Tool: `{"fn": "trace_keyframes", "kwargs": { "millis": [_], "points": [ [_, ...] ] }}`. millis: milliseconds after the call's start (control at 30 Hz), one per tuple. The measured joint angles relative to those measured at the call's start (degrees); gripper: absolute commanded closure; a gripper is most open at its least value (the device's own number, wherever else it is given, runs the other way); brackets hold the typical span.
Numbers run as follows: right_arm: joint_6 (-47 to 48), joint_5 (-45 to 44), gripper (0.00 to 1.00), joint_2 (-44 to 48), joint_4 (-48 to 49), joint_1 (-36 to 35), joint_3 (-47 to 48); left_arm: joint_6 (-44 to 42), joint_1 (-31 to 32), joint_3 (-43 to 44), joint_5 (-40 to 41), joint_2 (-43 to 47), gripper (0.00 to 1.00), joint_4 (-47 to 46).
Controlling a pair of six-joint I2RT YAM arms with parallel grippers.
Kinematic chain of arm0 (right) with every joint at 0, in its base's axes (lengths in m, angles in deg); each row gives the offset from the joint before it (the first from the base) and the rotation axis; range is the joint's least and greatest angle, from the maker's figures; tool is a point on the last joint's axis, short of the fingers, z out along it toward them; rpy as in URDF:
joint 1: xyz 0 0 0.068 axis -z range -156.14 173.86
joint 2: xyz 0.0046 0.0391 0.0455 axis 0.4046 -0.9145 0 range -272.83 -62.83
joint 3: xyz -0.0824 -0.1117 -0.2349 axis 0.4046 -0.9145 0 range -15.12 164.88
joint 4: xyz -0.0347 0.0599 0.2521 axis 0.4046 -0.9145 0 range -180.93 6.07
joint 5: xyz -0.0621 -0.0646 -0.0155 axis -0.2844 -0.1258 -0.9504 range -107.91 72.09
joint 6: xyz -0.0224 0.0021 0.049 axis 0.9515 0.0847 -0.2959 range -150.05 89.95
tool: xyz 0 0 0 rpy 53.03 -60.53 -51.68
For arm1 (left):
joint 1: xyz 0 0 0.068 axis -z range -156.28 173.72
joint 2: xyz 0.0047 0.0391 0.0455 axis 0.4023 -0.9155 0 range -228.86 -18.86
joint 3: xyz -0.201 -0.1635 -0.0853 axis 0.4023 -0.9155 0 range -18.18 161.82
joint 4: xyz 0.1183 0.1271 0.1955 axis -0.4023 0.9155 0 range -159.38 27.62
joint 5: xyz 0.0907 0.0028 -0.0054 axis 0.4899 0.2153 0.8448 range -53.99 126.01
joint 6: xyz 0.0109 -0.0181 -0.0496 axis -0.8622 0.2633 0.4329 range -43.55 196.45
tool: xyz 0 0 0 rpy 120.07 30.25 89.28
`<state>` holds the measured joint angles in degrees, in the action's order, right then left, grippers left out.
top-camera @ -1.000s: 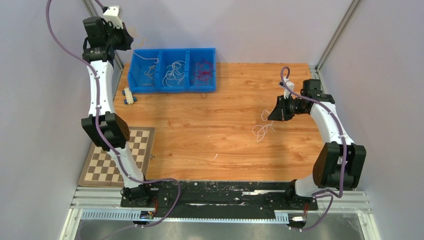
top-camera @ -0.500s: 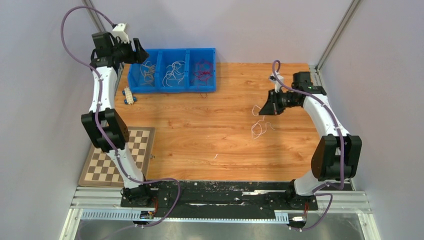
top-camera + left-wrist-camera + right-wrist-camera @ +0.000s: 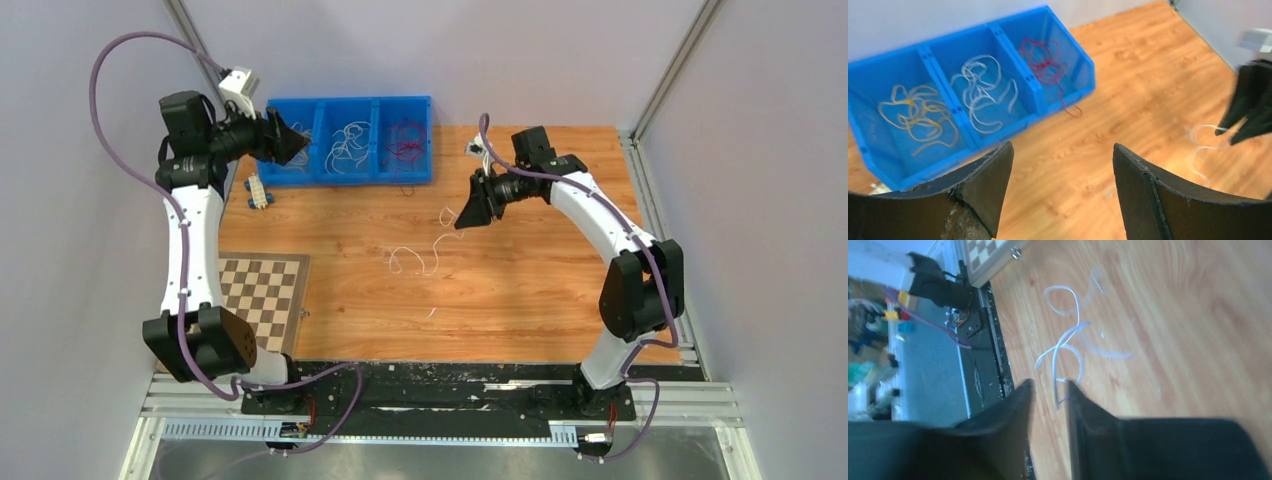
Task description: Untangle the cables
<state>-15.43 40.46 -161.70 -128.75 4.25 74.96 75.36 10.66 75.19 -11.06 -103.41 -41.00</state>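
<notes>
Wooden tabletop (image 3: 520, 290) lay under both arms. The left arm (image 3: 188, 240) rose from its base at the near edge, folded at a low elbow, ran straight toward the far left corner and bent right at the wrist. This aimed the left gripper (image 3: 1062, 160) at the blue three-compartment bin (image 3: 345, 175). Its fingers (image 3: 988, 185) stood wide apart with nothing between them.

Inside the bin, yellow cables (image 3: 918, 117) filled the left compartment, a white bundle (image 3: 980, 90) the middle one and red cables (image 3: 1045, 62) the right one. One red strand (image 3: 1070, 107) draped over the front wall onto the wood.

The right arm (image 3: 600, 215) climbed from its base to a folded elbow at the near right, then reached far and leftward, with its wrist tilted down toward the table's middle. The right gripper (image 3: 1049, 387) had its fingers (image 3: 1098, 415) just opening, letting go of a white cable (image 3: 1068, 340). That cable was falling from the fingertips, and its loops trailed on the wood near the centre, well apart from the bin.

A chessboard (image 3: 262, 295) lay at the table's left edge beside the left arm. A small white toy car (image 3: 258, 190) sat just in front of the bin's left end.
</notes>
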Motion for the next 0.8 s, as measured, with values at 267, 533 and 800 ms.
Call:
{"fn": "trace_keyframes", "kwargs": {
  "millis": [267,533,800],
  "points": [
    [-0.6,-6.6,0.07,-2.4,-0.5,1.6,-11.8,-8.6,8.0,-13.1,-2.1,5.1,0.15,8.7],
    [-0.7,-8.9,0.08,4.9,0.3,10.4,-16.1,-13.3,26.6,-26.6,6.6,3.4,0.16,15.2],
    [-1.1,-11.4,0.08,8.4,0.6,13.4,-20.7,-5.9,31.8,-29.0,14.0,-6.3,0.08,11.8]
  ]
}}
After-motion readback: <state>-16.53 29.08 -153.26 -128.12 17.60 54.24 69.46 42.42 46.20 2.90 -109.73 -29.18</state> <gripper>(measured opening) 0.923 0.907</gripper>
